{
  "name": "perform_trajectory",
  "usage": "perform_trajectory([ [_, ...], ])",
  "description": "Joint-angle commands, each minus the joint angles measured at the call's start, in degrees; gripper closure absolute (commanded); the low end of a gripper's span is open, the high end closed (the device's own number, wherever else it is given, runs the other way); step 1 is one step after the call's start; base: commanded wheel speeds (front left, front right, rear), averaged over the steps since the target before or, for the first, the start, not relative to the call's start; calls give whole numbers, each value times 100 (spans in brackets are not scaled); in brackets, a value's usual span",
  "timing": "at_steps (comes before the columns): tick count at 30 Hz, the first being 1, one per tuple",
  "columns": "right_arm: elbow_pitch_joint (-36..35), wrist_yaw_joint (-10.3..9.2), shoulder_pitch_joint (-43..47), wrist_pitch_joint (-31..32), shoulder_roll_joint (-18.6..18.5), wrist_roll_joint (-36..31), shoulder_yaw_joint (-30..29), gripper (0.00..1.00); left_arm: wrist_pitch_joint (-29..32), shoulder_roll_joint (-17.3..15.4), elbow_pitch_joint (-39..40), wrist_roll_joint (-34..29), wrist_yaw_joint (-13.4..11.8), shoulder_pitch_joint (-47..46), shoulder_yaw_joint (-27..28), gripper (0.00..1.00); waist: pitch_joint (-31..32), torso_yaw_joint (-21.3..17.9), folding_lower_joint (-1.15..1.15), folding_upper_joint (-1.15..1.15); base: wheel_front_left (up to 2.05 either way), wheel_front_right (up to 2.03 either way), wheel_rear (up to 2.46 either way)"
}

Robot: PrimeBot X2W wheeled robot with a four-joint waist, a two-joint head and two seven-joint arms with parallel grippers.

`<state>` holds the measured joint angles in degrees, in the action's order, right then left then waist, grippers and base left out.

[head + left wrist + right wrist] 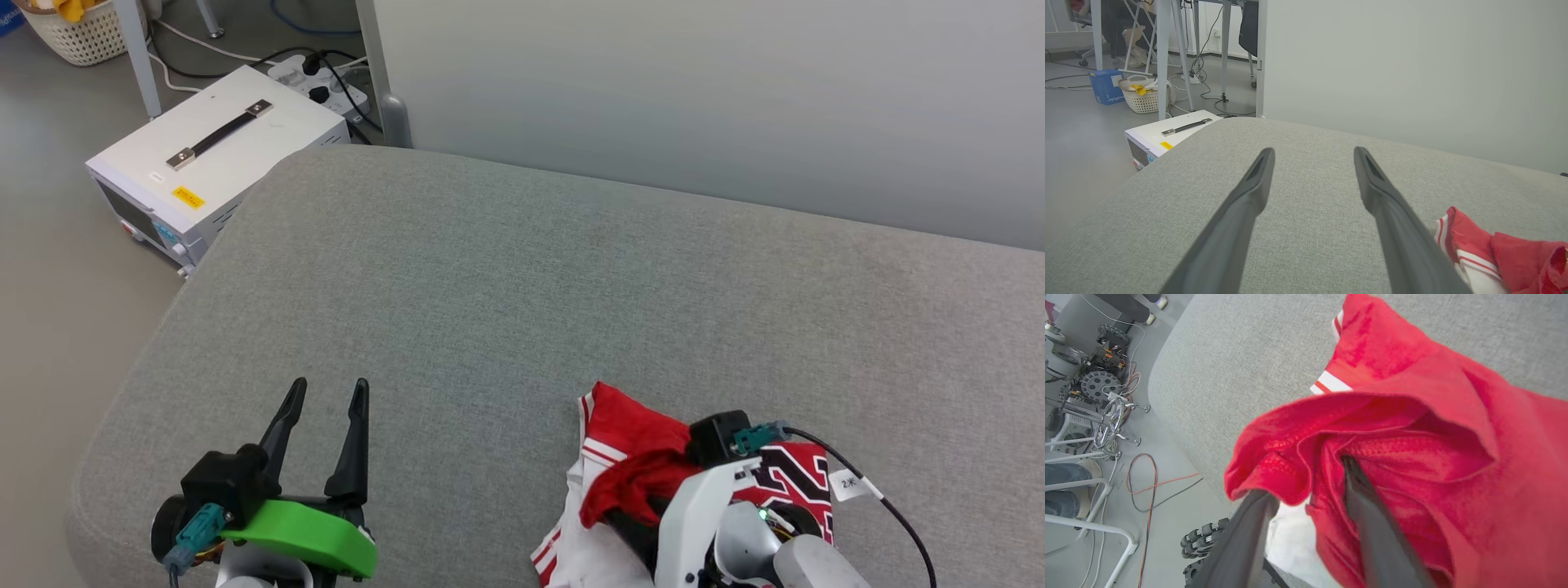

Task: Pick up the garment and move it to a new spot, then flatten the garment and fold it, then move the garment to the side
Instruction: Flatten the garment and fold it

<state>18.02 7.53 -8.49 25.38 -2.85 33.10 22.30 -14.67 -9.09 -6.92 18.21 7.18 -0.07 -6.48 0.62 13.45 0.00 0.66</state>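
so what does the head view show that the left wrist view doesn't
Head view's own: the right arm's pale forearm lying over the garment, the dark block letters on it, a white cable tag, and the green shell behind the left gripper.
Left wrist view's own: desks farther back.
Shared: the grey cushion, the white case with a black handle, the white basket, the crumpled red-and-white garment, and the left gripper, open over the cushion.

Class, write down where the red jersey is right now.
In the head view the jersey lies crumpled at the lower right of the grey cushion, bunched around the right gripper and to the right of the left gripper.
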Motion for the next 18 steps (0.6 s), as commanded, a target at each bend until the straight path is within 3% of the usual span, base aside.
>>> perform_trajectory([
  [1, 29, -4, -148, -67, -4, -12, 103, 0, -33, 7, -17, 38, 31, -43, 25, 0, -3, 5, 0, -66, 0, 0, 0],
  [12, -284, -4, -344, -214, -3, 123, 568, 0, -33, 63, -66, 24, 31, 11, 88, 0, 112, -74, 0, -66, 0, 0, 0],
  [18, -512, -4, -512, -347, -30, -586, 530, 0, -33, 77, -49, 23, 31, 43, 97, 0, 162, -205, 0, -66, 0, 0, 0],
])
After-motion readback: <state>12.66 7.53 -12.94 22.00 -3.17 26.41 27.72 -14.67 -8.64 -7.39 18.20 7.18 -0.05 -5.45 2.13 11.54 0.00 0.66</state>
